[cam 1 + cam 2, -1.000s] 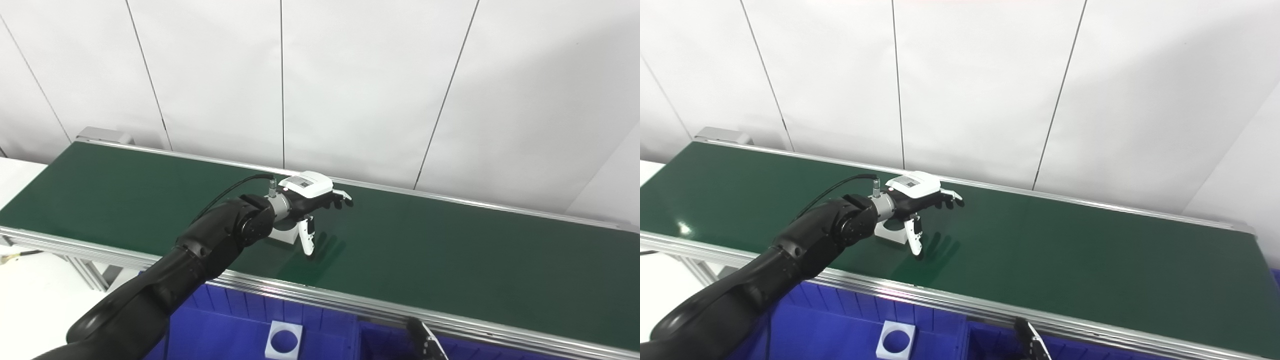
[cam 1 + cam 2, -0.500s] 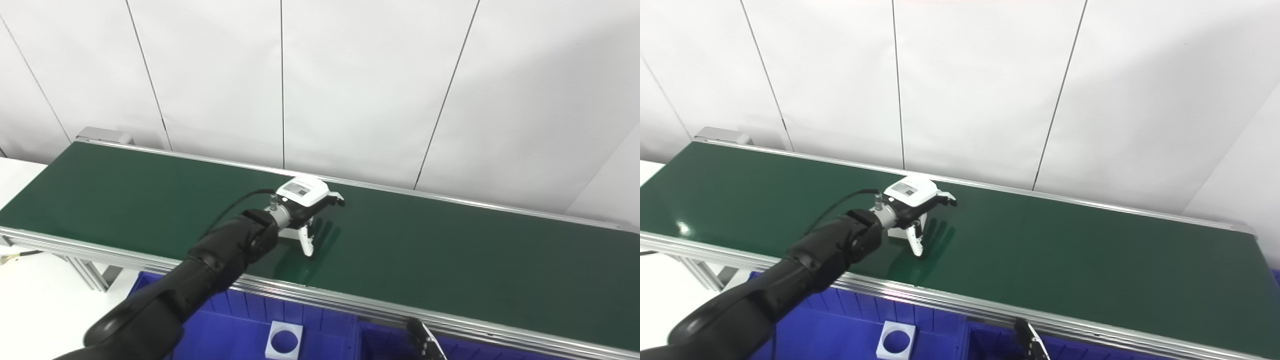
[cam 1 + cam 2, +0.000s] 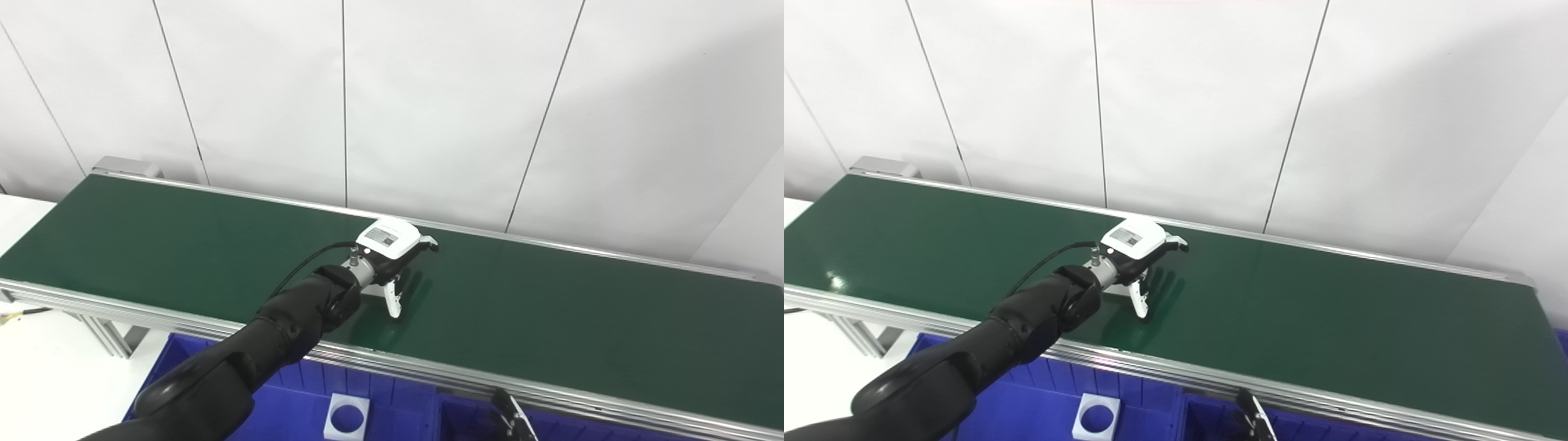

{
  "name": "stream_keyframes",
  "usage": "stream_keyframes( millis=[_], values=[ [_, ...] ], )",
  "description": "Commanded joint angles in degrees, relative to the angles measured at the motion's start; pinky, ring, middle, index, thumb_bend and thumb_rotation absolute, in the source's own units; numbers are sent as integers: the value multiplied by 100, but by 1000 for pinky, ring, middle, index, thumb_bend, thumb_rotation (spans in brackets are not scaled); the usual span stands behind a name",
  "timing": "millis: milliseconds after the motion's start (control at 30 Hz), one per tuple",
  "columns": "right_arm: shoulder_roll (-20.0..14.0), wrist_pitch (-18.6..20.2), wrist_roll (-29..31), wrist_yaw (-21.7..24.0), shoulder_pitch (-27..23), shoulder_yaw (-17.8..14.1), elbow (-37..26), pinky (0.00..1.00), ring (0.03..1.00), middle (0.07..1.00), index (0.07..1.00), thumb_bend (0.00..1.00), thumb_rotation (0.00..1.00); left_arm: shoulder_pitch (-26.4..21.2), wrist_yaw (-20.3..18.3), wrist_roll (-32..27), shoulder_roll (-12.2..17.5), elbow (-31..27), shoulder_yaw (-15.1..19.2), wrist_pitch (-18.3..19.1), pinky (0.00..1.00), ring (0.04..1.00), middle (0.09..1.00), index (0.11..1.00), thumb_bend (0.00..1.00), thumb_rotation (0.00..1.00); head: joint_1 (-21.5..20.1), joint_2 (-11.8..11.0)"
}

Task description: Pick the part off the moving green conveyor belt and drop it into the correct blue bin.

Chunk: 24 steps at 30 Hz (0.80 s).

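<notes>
The white part (image 3: pixel 369 291) lies on the green conveyor belt (image 3: pixel 551 318) and is almost wholly hidden under my left hand (image 3: pixel 395 248); only a pale edge shows by the wrist. The hand hovers low over it, fingers (image 3: pixel 429 245) spread forward and slightly curled, the thumb (image 3: pixel 394 301) pointing down at the belt on the part's right side. I cannot see the fingers closed on the part. It also shows in the right eye view (image 3: pixel 1141 245). Only a dark tip of my right hand (image 3: pixel 511 416) shows at the bottom edge.
Blue bins (image 3: pixel 288 410) stand below the belt's near metal rail (image 3: pixel 429 373). The left bin holds a white square part with a round hole (image 3: pixel 346 418). A second blue bin (image 3: pixel 465 419) lies to its right. White wall panels stand behind the belt.
My left hand has moved to the right along the belt, staying over the white part, which has also travelled right. The fingers have curled down a little. The right hand has barely moved.
</notes>
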Motion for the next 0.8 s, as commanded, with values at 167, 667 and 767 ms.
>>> stream_keyframes(
  millis=[167, 667, 767],
  values=[
    [118, -193, -40, -20, -77, 31, -163, 960, 891, 922, 937, 784, 955, -343, -42, 60, 187, -134, -64, 253, 748, 748, 807, 794, 994, 0, -13, -16],
    [180, -193, -5, 76, -132, -21, -62, 991, 901, 920, 935, 798, 936, -456, -390, -763, 287, -282, 146, -1068, 629, 764, 808, 792, 980, 0, -29, -53],
    [175, -193, -45, 19, -165, 8, -25, 973, 889, 918, 934, 787, 933, -523, -454, -818, 240, -338, 131, -1328, 618, 759, 809, 793, 978, 0, -34, -52]
  ],
)
